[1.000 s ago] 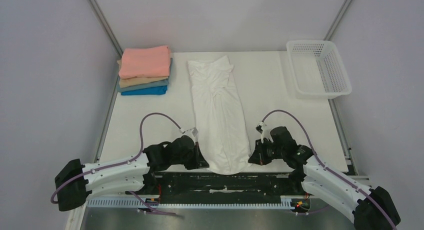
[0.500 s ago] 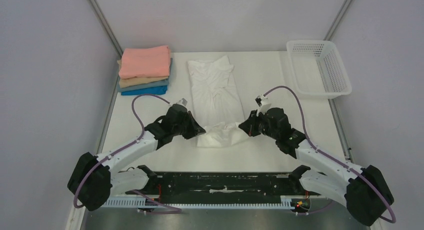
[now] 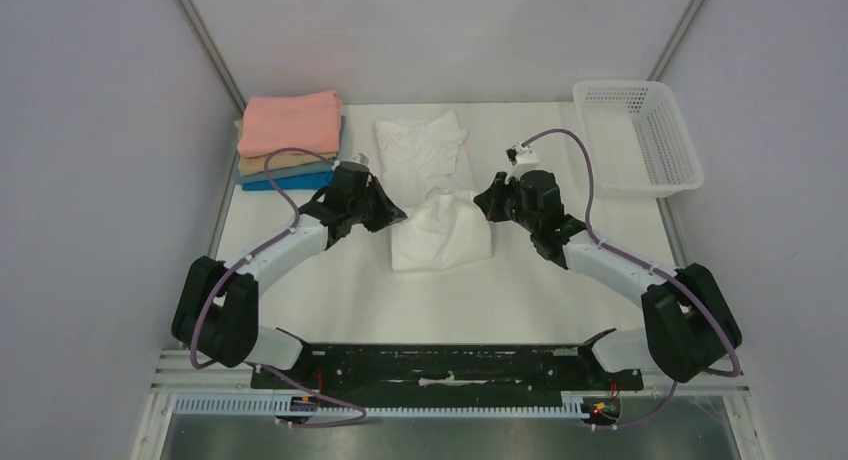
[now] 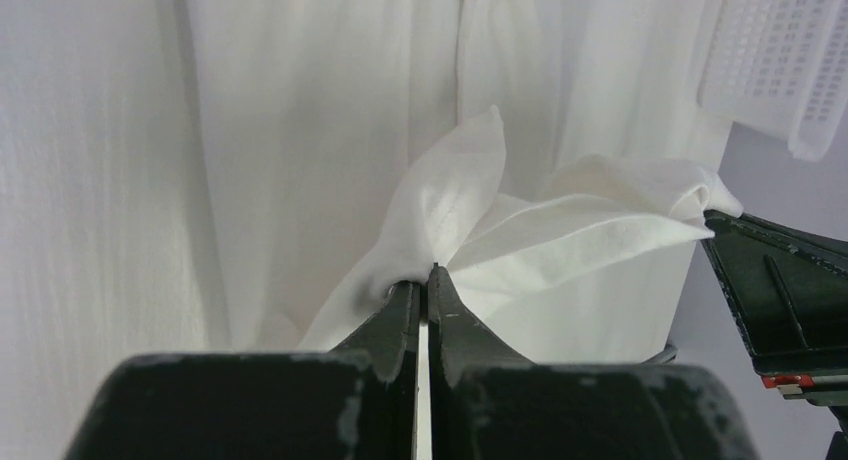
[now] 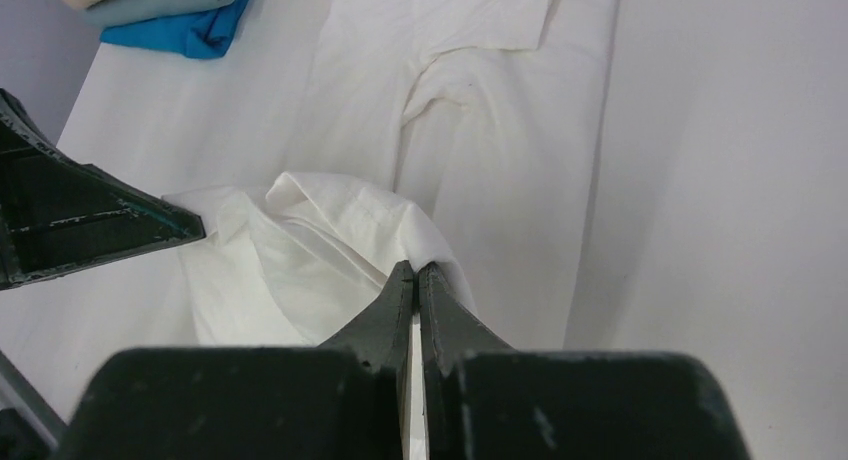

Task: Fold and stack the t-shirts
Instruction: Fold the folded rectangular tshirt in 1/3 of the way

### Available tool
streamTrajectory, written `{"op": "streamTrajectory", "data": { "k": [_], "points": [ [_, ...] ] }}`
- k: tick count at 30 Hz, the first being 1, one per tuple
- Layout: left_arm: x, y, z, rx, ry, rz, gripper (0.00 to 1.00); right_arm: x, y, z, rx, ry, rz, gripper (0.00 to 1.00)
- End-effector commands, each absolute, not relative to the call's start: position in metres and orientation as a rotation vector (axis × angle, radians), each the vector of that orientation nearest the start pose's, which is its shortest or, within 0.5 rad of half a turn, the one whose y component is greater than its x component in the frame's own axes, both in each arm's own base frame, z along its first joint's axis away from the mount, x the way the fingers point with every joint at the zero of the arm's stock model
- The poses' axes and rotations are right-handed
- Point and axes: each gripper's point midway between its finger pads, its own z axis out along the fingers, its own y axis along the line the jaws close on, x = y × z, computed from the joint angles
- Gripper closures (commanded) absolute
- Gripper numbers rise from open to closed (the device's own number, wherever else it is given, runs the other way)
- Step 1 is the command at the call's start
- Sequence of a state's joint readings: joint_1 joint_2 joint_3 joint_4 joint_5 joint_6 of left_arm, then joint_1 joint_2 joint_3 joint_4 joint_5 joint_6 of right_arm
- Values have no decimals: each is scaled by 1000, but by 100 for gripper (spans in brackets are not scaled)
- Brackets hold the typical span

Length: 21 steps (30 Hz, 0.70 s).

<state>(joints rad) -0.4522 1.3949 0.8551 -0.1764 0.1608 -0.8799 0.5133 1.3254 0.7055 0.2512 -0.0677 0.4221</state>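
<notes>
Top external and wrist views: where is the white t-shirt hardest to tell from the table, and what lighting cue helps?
Top external: even light, white t-shirt nearly merges with white table; left wrist: soft fold shadows outline it; right wrist: same, dark fingers contrast sharply.

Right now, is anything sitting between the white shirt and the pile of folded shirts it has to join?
Nothing lies between the white shirt and the pile; only the left gripper, holding the shirt, is on that side.
</notes>
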Motion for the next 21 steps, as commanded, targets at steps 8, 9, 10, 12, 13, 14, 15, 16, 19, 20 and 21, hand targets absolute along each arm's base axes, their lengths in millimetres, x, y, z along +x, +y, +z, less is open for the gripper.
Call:
{"op": "streamTrajectory", "data": {
  "k": [8, 9, 10, 12, 13, 14, 15, 16, 19, 20, 21],
  "points": [
    [377, -202, 115, -398, 2358, -829, 98, 400, 239, 160, -151, 1928, 701, 100],
    [380, -204, 112, -394, 2364, -841, 98, 402, 237, 156, -141, 1933, 692, 100],
    [383, -204, 108, -397, 2374, -850, 98, 405, 236, 154, -131, 1935, 682, 100],
    [389, -206, 102, -398, 2391, -863, 98, 411, 233, 148, -116, 1939, 662, 100],
    [391, -206, 97, -404, 2398, -858, 98, 413, 232, 145, -113, 1943, 657, 100],
    [395, -205, 95, -406, 2399, -851, 98, 416, 232, 142, -111, 1946, 653, 100],
    [398, -204, 91, -407, 2403, -845, 98, 419, 231, 138, -110, 1954, 650, 100],
    [401, -204, 89, -407, 2404, -840, 98, 422, 231, 136, -107, 1957, 649, 100],
    [409, -201, 83, -412, 2415, -818, 98, 428, 230, 128, -100, 1963, 642, 100],
    [411, -200, 79, -418, 2425, -807, 98, 430, 229, 124, -97, 1970, 638, 100],
    [413, -199, 78, -421, 2428, -804, 98, 433, 228, 123, -91, 1972, 635, 100]
  ]
}}
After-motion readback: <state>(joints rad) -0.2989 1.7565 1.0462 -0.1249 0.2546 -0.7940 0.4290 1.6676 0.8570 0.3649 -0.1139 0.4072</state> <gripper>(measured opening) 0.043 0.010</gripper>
